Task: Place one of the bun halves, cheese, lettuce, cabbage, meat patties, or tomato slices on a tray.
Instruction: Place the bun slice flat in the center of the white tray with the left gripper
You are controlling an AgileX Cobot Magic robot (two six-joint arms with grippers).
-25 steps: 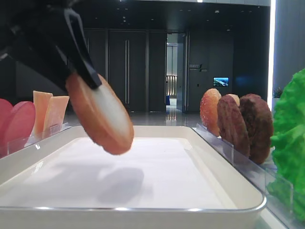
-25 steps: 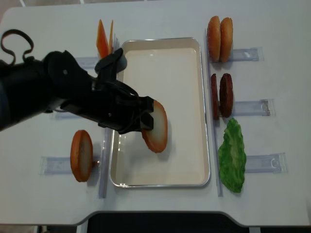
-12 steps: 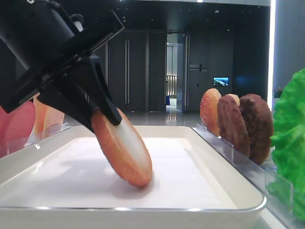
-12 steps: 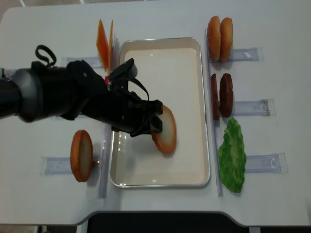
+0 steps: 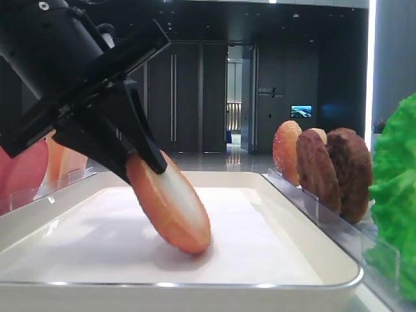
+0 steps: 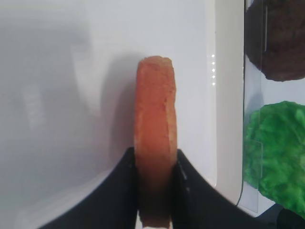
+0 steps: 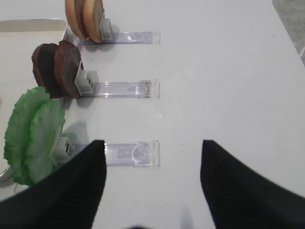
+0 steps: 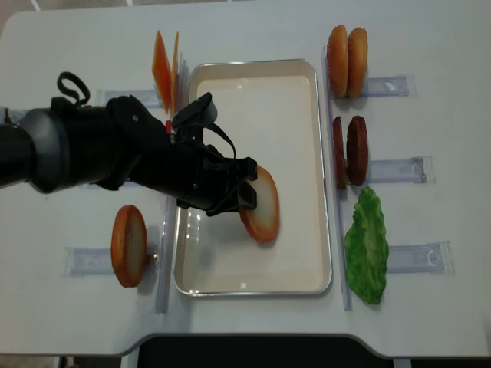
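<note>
We see the left end effector [image 8: 247, 198] opening on one of the bun halves [image 8: 262, 205], letting go of its edge near the centre of the overhead frame. The bun is tilted, and its lower rim touches the floor of the tray [image 8: 299, 134]. At lower right of its own wrist view, the right end effector [image 7: 152, 186] hangs released above the desk [image 7: 228, 86], beside the lettuce [image 7: 33, 133].
</note>
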